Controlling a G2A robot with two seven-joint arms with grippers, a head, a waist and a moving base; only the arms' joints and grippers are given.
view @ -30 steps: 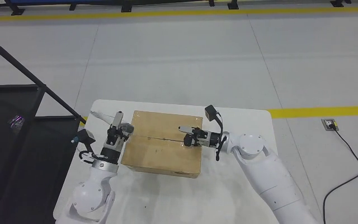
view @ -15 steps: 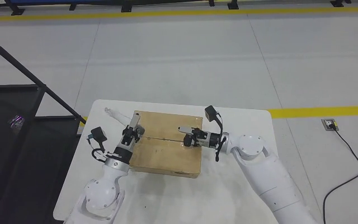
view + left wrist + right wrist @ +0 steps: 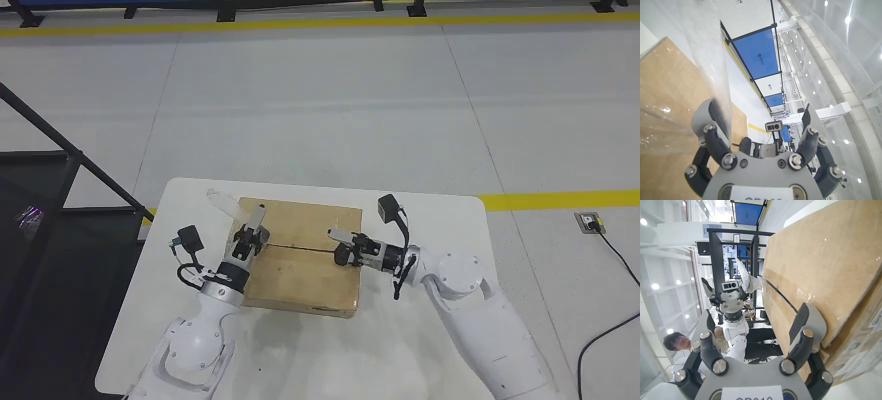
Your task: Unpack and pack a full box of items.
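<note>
Box [image 3: 300,280]: a brown cardboard carton, mid-width on the bench [image 3: 430,215] and close to its far edge. Both top flaps lie flat and meet at the seam [image 3: 300,243].
Change, left arm: over the last second it has swung from the box's left side in over the lid. It has carried the clear tape strip [image 3: 715,72] along, and the strip now rises off the lid toward the bench's far left corner.
Change, right arm: it has drawn back a little toward the box's right edge.
Left pincer [image 3: 761,106]: spread wide above the left end of the seam. The strip clings to one finger pad [image 3: 718,117] and is not clamped.
Right pincer [image 3: 755,310]: spread wide at the seam's right end, with one finger against or just above the lid and the other out in the air.
Meaning: the seal looks peeled at the left end, while glossy film seems to remain farther along the seam. I judge the unsealing part done and the flaps not yet lifted. The strip stuck to the pad may need shedding first.
Contents: hidden under the shut flaps, so what the box holds cannot be told.
</note>
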